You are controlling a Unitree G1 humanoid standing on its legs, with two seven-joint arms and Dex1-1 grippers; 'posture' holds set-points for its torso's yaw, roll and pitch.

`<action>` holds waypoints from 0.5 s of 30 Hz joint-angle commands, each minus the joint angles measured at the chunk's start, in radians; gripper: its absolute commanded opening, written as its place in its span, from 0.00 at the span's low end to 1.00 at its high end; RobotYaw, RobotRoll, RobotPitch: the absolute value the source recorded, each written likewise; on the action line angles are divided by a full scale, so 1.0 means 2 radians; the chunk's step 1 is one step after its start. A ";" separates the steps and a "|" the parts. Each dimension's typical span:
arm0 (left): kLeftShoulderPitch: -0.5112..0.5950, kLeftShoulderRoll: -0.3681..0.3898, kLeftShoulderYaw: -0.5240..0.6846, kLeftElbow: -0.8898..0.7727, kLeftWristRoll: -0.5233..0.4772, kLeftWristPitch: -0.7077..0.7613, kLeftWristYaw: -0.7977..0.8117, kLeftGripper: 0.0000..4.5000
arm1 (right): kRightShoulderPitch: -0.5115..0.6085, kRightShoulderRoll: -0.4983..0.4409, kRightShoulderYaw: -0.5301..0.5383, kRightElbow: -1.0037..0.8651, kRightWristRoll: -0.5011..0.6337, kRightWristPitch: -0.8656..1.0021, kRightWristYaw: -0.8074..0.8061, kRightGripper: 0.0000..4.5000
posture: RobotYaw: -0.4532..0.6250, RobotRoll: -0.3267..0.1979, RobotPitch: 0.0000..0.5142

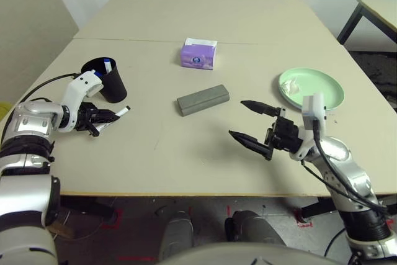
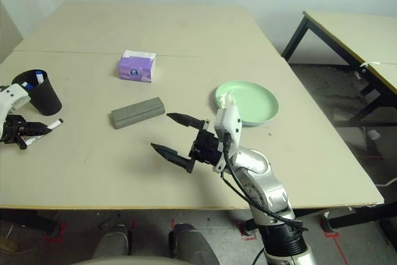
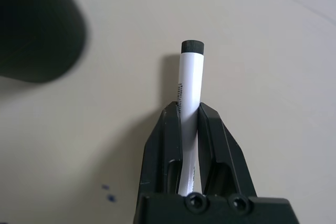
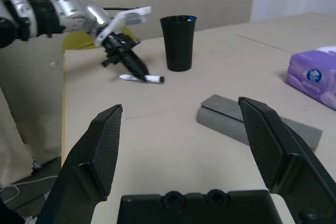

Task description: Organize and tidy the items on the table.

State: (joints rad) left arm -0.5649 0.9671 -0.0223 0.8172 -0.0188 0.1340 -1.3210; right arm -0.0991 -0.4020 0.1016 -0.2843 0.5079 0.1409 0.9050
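It looked like a plain lab or test room: bare white walls, a large beige table (image 1: 205, 17) made of 2 joined tops, another dark-legged table (image 2: 347, 35) at the right, red tape marks (image 2: 329, 224) on the floor.

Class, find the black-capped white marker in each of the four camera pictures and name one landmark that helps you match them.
Left eye view: black-capped marker at the left, in the left gripper, just below the black cup.
Right eye view: at the far left edge, below the cup.
Left wrist view: centre, clamped between the fingers.
Right wrist view: on the table, beside the cup.
Shared landmark: the black cup.
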 commanded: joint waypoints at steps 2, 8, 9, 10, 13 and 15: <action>0.032 0.011 0.017 -0.069 -0.030 -0.010 -0.026 0.07 | 0.001 0.003 -0.001 0.013 -0.005 -0.006 0.002 1.00 | 0.36 0.62 0.12; 0.028 0.016 0.063 -0.110 -0.075 -0.001 -0.020 0.07 | 0.003 -0.017 0.009 0.023 -0.024 -0.026 0.033 1.00 | 0.37 0.62 0.13; 0.024 0.018 0.073 -0.112 -0.083 0.002 -0.016 0.07 | 0.004 -0.025 0.013 0.026 -0.030 -0.032 0.044 1.00 | 0.38 0.62 0.13; 0.020 0.019 0.081 -0.116 -0.092 0.008 -0.015 0.07 | 0.004 -0.031 0.018 0.031 -0.037 -0.039 0.055 1.00 | 0.38 0.62 0.13; 0.013 0.020 0.111 -0.141 -0.132 0.042 -0.019 0.07 | 0.002 -0.039 0.027 0.045 -0.046 -0.053 0.073 1.00 | 0.39 0.62 0.13; 0.011 0.019 0.137 -0.164 -0.167 0.074 -0.018 0.07 | -0.004 -0.033 0.024 0.053 -0.041 -0.052 0.073 1.00 | 0.40 0.62 0.13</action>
State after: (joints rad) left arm -0.5318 0.9985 0.2090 0.5306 -0.2946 0.2325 -1.3520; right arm -0.0986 -0.4727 0.1414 -0.1972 0.4284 0.0475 1.0442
